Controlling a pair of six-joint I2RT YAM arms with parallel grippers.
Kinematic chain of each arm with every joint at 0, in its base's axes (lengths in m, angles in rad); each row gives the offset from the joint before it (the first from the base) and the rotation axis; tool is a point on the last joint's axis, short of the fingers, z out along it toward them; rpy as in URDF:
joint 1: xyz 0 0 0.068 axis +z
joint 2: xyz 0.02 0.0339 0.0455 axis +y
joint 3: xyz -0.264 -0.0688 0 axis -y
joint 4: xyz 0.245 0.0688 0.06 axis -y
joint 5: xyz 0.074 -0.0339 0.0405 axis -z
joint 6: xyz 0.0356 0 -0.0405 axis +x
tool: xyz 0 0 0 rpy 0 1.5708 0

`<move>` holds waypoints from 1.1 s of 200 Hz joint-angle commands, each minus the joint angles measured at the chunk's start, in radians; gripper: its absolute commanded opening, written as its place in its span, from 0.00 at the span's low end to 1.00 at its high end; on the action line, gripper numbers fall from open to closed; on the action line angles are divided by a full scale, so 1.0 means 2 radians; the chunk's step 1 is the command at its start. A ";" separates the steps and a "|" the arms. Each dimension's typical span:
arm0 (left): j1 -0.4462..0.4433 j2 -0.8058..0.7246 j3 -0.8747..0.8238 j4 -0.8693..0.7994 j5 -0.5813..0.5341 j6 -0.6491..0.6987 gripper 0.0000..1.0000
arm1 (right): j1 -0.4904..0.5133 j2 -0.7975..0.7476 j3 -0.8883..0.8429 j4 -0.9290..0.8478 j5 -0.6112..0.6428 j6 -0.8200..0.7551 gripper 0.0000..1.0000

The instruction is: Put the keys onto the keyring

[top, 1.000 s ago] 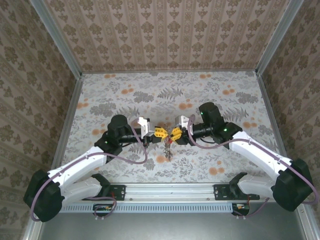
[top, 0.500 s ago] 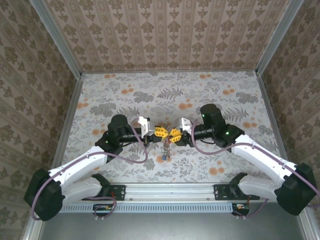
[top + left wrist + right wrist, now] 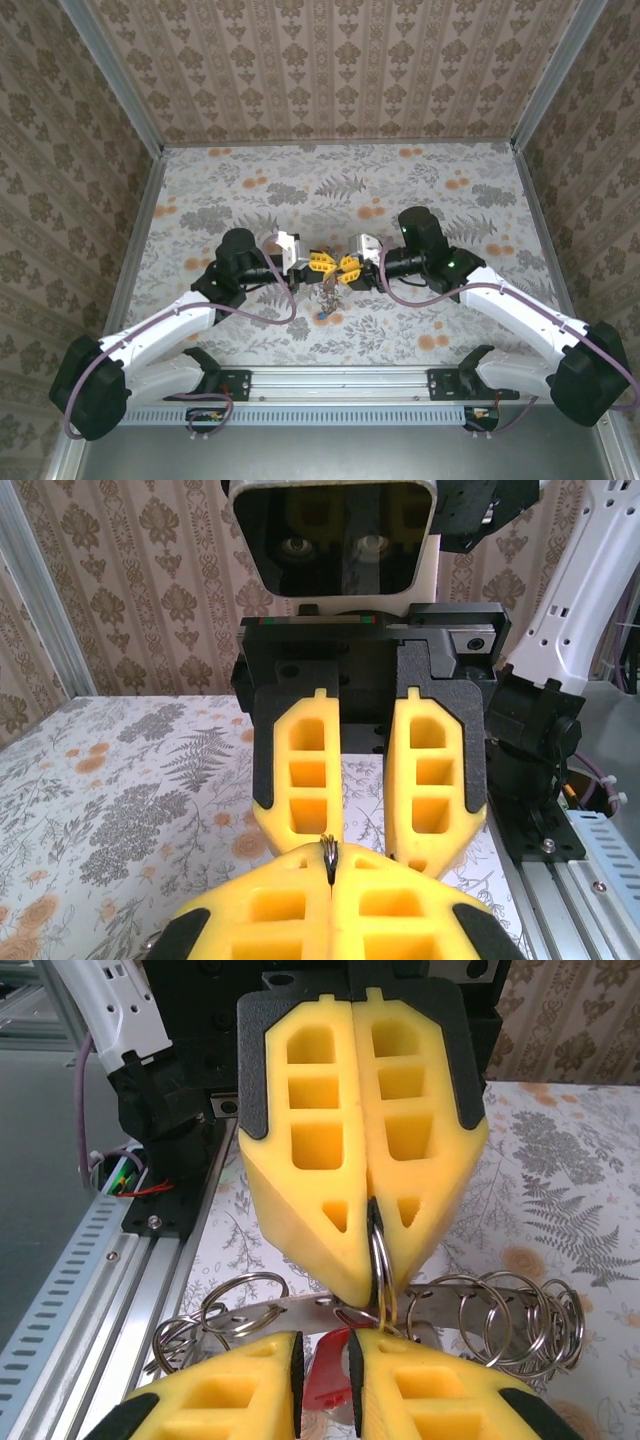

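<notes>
My left gripper (image 3: pixel 319 266) and right gripper (image 3: pixel 349 268) meet tip to tip above the middle of the table. The left gripper (image 3: pixel 332 862) is shut on the keyring (image 3: pixel 379 1255), a thin wire ring pinched edge-on between its fingers (image 3: pixel 320 1140). The right gripper (image 3: pixel 325 1350) is part open around the red tag (image 3: pixel 325 1375) of one of the keys. A flat metal strip (image 3: pixel 300 1307) carrying several small loops (image 3: pixel 520 1310) hangs just behind the fingertips. More keys (image 3: pixel 328 294) dangle below both grippers, with a blue tag (image 3: pixel 325 316) lowest.
The floral table top (image 3: pixel 250 190) is bounded by patterned walls on three sides. An aluminium rail (image 3: pixel 340 380) with both arm bases runs along the near edge. The right gripper's fingers (image 3: pixel 300 770) stand close in front of the left wrist camera.
The right gripper has shifted slightly left, closer to the left gripper. The hanging keys swung a little left and the blue tag now shows below them. The left arm held still.
</notes>
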 commanded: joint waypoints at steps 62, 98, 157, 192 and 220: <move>0.000 0.005 0.017 0.025 0.025 -0.008 0.00 | -0.010 -0.020 0.005 0.016 0.013 -0.013 0.20; -0.001 0.003 0.014 0.032 0.025 -0.013 0.00 | -0.008 -0.003 0.004 0.039 0.001 0.001 0.24; -0.001 0.003 0.010 0.041 0.023 -0.014 0.00 | -0.004 0.011 0.001 0.058 -0.011 0.020 0.17; -0.001 0.003 0.010 0.045 0.021 -0.014 0.00 | -0.003 0.026 0.001 0.050 -0.017 0.021 0.20; -0.001 0.006 0.009 0.046 0.019 -0.014 0.00 | -0.001 0.032 0.001 0.058 -0.022 0.029 0.13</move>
